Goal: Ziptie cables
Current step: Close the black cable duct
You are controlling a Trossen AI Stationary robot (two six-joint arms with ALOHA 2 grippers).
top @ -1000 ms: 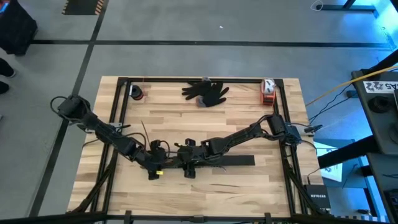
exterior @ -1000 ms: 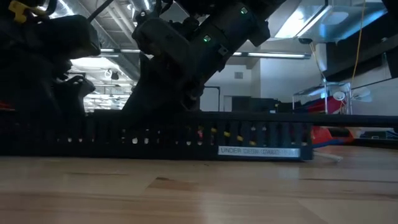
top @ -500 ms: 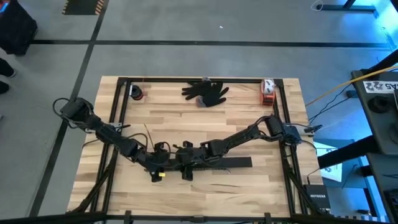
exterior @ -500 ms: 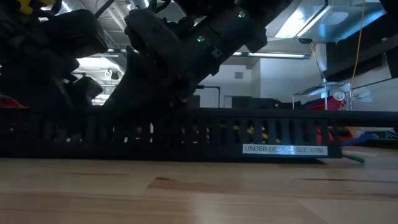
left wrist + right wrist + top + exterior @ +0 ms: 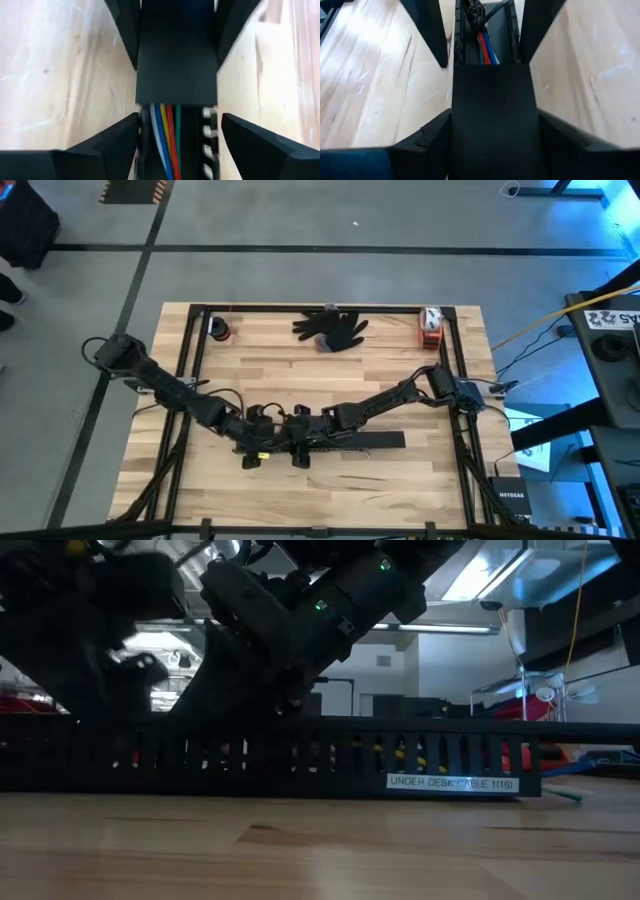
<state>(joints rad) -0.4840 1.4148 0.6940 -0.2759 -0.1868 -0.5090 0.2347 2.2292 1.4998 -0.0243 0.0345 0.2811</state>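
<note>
From above, both arms meet low at the table's [image 5: 300, 370] front middle over the black slotted channel [image 5: 375, 440]. In the left wrist view the left gripper [image 5: 177, 132] stands spread, fingers either side of the channel, where the cables [image 5: 165, 135] lie inside; the right wrist view shows the right gripper [image 5: 495, 130] clamped on the channel's cover [image 5: 494, 115]

A light wooden table [image 5: 330, 375] with a black frame carried a long black slotted channel [image 5: 300, 755] lying flat near its front edge, a dark glove [image 5: 332, 327] at the back (crumpled), a small dark roll [image 5: 219, 329], and a red-and-white object [image 5: 431, 327].
</note>
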